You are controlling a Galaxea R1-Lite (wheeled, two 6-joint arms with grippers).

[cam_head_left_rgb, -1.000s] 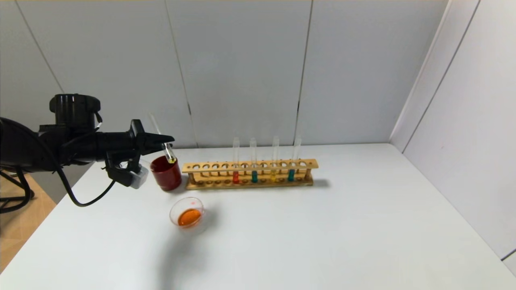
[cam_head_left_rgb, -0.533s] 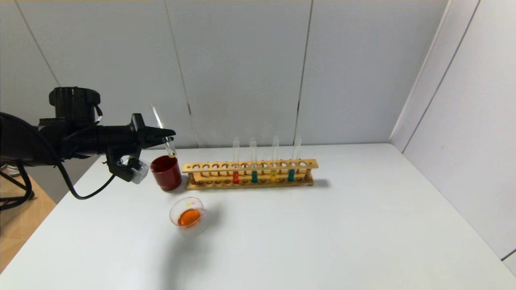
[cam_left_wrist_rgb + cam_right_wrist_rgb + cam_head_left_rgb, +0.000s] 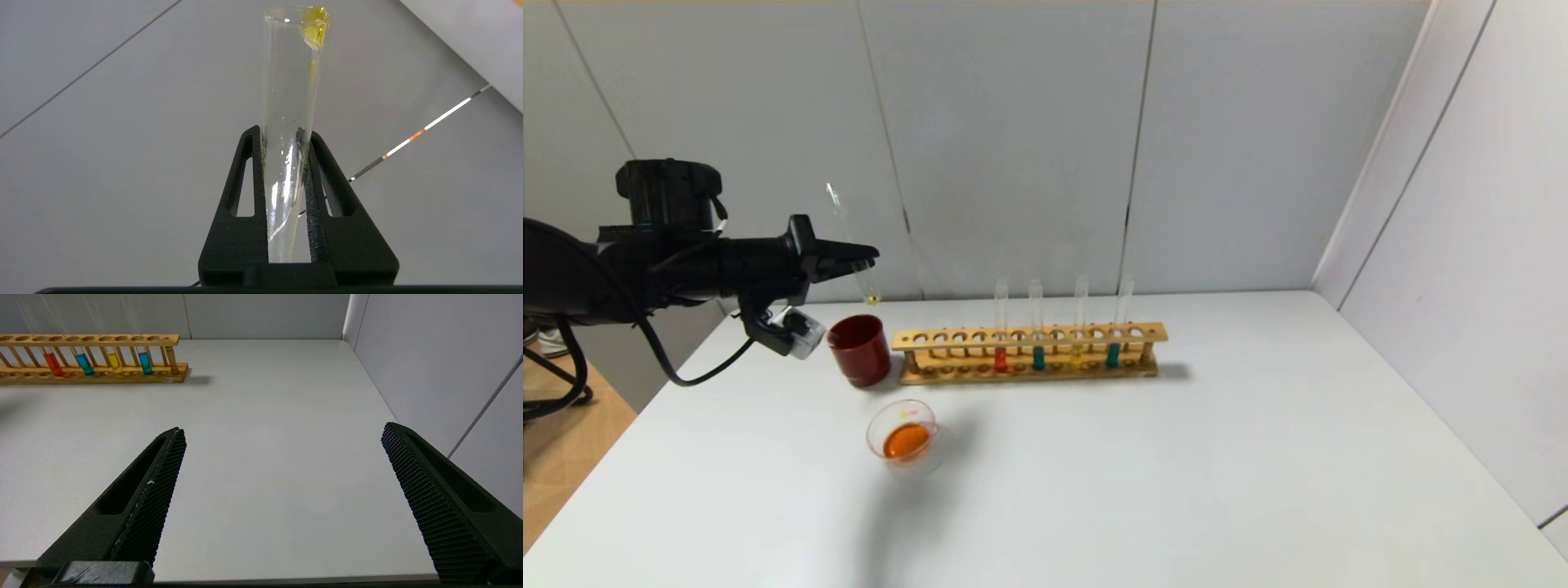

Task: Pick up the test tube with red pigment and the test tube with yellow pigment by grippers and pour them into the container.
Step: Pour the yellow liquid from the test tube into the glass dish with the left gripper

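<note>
Up has gone the left gripper [image 3: 870, 260] since a second ago — back then the tip of its tube sat low at the mouth of the dark red cup [image 3: 858, 349], and now the tip hangs above the cup, clear of it. Its fingers [image 3: 316, 192] are shut tight on the test tube with yellow pigment [image 3: 851, 245], one finger on each side of the glass. That tight squeeze is why the thin, smooth tube does not slip. The tube is held about halfway along and leans a little, open end down, so the small bit of yellow left inside sits at the mouth and could run out.

Nearly all the yellow is gone from this tube. I think it was poured already, because the container [image 3: 903, 435] — a low clear glass dish on the table [image 3: 1176, 474], in front of the cup — has orange liquid in it, like red and yellow mixed.

Just beside the cup stands the wooden rack [image 3: 1027, 354]. It keeps its four tubes upright so they do not roll or spill. One is a test tube with red pigment [image 3: 1001, 328], and next come a teal one, a yellow one and another teal one.

Far to the other side, the right gripper [image 3: 282, 457] waits well above the table with its fingers wide apart and nothing in them. It looks parked.
</note>
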